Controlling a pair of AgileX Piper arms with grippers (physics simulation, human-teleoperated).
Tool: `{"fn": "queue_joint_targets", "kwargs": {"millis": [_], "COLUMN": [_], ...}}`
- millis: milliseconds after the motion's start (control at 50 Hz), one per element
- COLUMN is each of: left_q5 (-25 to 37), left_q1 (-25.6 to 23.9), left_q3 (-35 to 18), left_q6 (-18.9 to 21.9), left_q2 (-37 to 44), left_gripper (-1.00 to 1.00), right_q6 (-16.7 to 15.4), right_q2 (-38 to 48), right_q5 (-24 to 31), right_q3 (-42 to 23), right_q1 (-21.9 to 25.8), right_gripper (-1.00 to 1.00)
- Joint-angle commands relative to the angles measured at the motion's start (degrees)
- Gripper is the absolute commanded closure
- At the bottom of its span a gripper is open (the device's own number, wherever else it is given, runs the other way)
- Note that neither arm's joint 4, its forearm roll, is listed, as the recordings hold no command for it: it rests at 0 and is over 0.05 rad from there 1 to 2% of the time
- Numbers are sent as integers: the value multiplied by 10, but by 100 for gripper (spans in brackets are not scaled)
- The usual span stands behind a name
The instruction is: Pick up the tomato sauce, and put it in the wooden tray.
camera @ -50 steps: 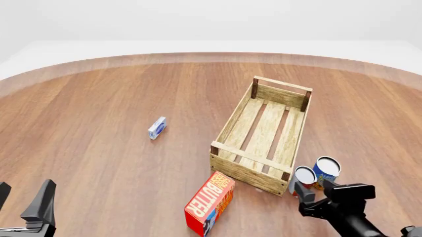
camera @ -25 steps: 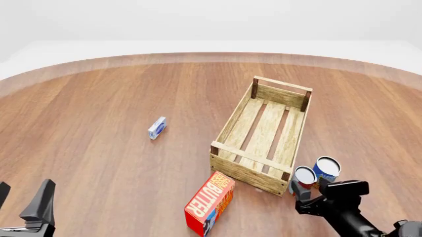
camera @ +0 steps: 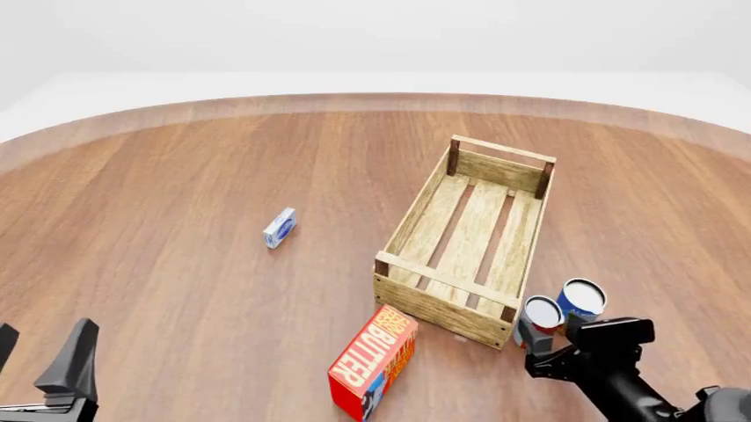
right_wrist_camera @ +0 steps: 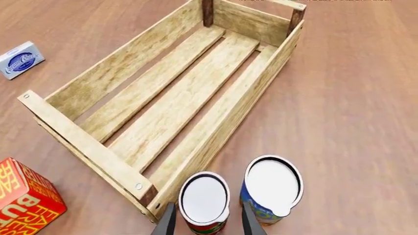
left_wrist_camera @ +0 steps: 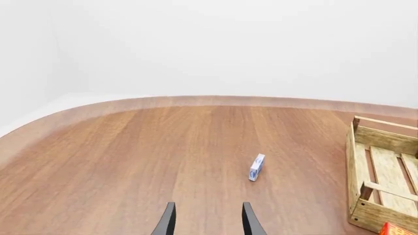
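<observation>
A round wooden tabletop (camera: 188, 176) fills the front view. Right of centre sits the wooden tray (camera: 467, 237), a light slatted crate with darker corner posts, lying at an angle with nothing inside it.

The tomato sauce (camera: 540, 316), a small can with a red label and a pale lid, stands upright on the tabletop just outside the tray's near right corner. Just beside it, on the side away from the tray, stands a blue-and-yellow can (camera: 581, 303); whether the two touch cannot be told.

The right gripper (camera: 554, 350) hangs low at the near side of the tomato sauce. In the right wrist view its two dark fingers (right_wrist_camera: 168, 221) are spread apart on either side of the can, one at each flank, not closed on it.

A red and orange butter box (camera: 373, 362) lies tilted in front of the tray's near end. A small blue and white packet (camera: 280, 228) rests well to the left of the tray.

The left gripper (left_wrist_camera: 207, 221) waits at the near left edge, its fingers released and holding nothing.
</observation>
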Motion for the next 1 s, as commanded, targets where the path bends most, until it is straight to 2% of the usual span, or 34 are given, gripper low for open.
{"fn": "queue_joint_targets", "kwargs": {"millis": [20, 320, 500, 580, 680, 720, 740, 780, 900, 1000], "left_q5": [-1, -3, -3, -4, -4, -4, -5, -6, -5, -5], "left_q1": [-1, -1, -1, -2, -3, -3, -4, -5, -6, -6], "left_q3": [1, 3, 3, 4, 4, 4, 4, 4, 3, 3], "left_q6": [0, 1, 2, 3, 4, 4, 4, 5, 4, 4], "left_q2": [0, 0, 0, 0, 0, 0, 0, 0, 0, 0], "left_gripper": [-100, -100, -100, -100, -100, -100, -100, -100, -100, -100], "right_q6": [-5, -4, -4, -5, -6, -6, -7, -8, -12, -16], "right_q2": [0, -12, -66, -121, -224, -226, -279, -316, -363, -413], "right_q5": [-1, 5, 35, 71, 148, 151, 195, 228, 269, 327], "right_q3": [-2, -1, 12, 22, 32, 32, 33, 33, 31, 15], "right_q1": [-1, -1, -4, -5, -2, -2, -1, -1, -4, -2], "right_gripper": [100, 100, 100, 100, 100, 100, 100, 100, 100, 100]}}
